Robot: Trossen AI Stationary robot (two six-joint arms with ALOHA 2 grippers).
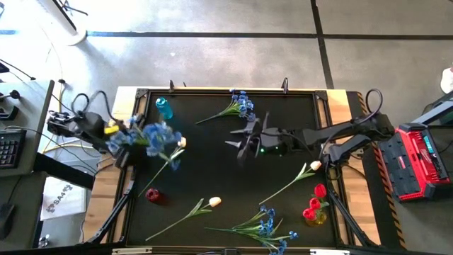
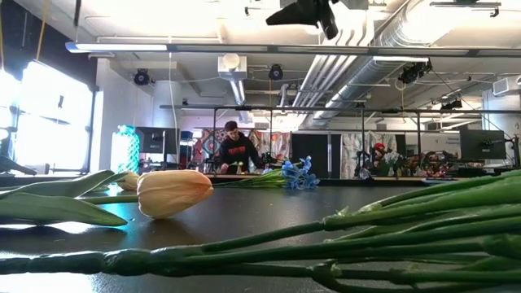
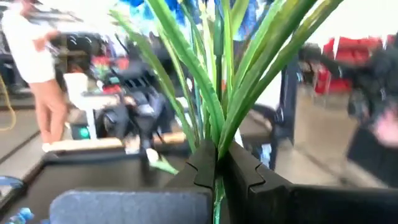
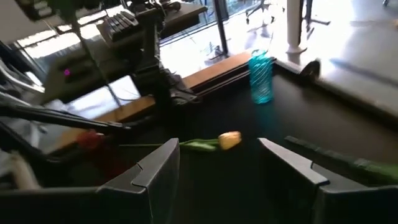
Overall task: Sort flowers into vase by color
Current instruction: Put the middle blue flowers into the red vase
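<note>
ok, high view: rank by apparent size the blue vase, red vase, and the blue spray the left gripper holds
1. Blue spray clamped in the left gripper: clearly largest.
2. Blue vase.
3. Red vase: close to the blue vase, so that order is unsure.

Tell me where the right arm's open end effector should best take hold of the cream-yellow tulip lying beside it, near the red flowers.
Probably mid-stem, from straight above. The cream-yellow artificial tulip lies flat on the black table, its thin green stem running diagonally from the head toward the near edge, its end right beside the blue flowers. The right end effector would turn its fingers across that line; the soft head could crush.
</note>
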